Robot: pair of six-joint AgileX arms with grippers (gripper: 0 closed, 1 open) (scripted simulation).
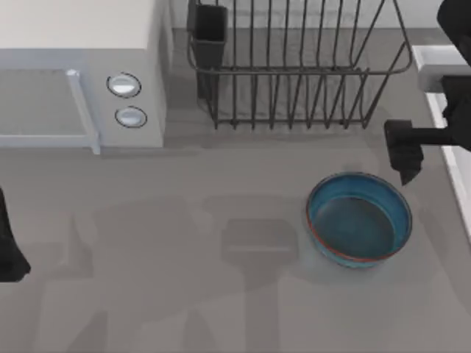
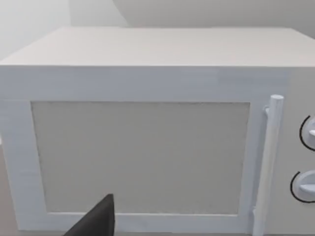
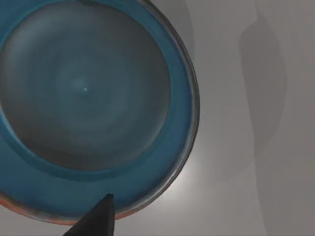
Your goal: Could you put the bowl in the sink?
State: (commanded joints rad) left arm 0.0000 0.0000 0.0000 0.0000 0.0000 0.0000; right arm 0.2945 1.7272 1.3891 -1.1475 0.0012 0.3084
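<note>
Top view: the bowl (image 1: 358, 218) sits upright and empty on the grey table (image 1: 184, 294), toward four o'clock from the picture's centre, with the dish rack (image 1: 294, 73) near its twelve o'clock and the microwave (image 1: 81, 81) far off at ten o'clock. The pale rim of the sink (image 1: 447, 110) runs along the right edge, at about two o'clock from the bowl and apart from it (so the carry, by this judgement, is a short one to the right). The right gripper (image 1: 406, 158) hangs just beyond the bowl's rim at about one o'clock, its arm reaching in from the right edge; whether its fingers are spread or closed cannot be told, and it grasps nothing here. The placement suggests an approach to the near rim, which offers a thin edge for a two-finger pinch. The left arm (image 1: 11, 246) is parked at the left edge, at nine o'clock. Left wrist view: the camera faces the microwave's door (image 2: 140, 157) and its upright handle (image 2: 268, 162), consistent with an idle arm held level; one dark fingertip (image 2: 98, 219) shows, and the state of the left gripper cannot be told. Right wrist view: the camera looks nearly straight down into the bowl (image 3: 88, 98), one dark fingertip (image 3: 98, 219) lying over the reddish rim, so the wrist appears to point downward above the bowl's edge, not yet gripping.
</note>
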